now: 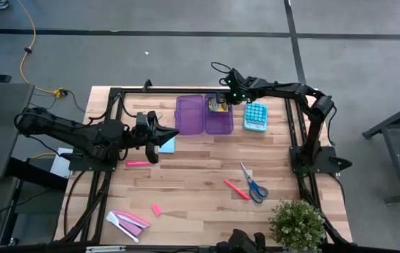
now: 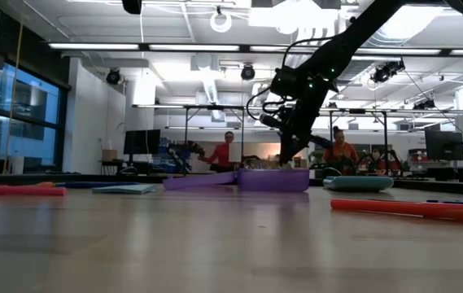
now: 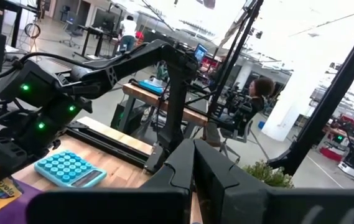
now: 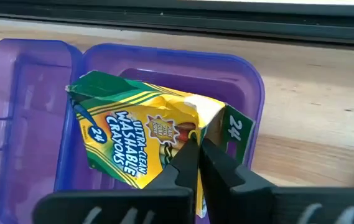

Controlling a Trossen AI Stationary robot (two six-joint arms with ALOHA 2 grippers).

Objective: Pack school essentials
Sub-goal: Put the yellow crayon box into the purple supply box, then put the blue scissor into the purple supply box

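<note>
Where crumpled cardboard crayon box point(image 4: 140, 144) tilts, glossy purple case point(image 4: 245, 93)

On the table — one open purple case point(image 1: 198, 115), one crayon box point(image 4: 145, 146), one blue calculator point(image 1: 255, 116), one scissors point(image 1: 254, 184), two pink markers point(image 1: 138, 163) point(image 1: 235, 189), one eraser point(image 1: 156, 209), one potted plant point(image 1: 297, 223) (plus two arms).

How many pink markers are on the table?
2. One pink marker lies near the left arm, by the table's left side. The other pink marker lies beside the blue-handled scissors. More could be hidden.
</note>
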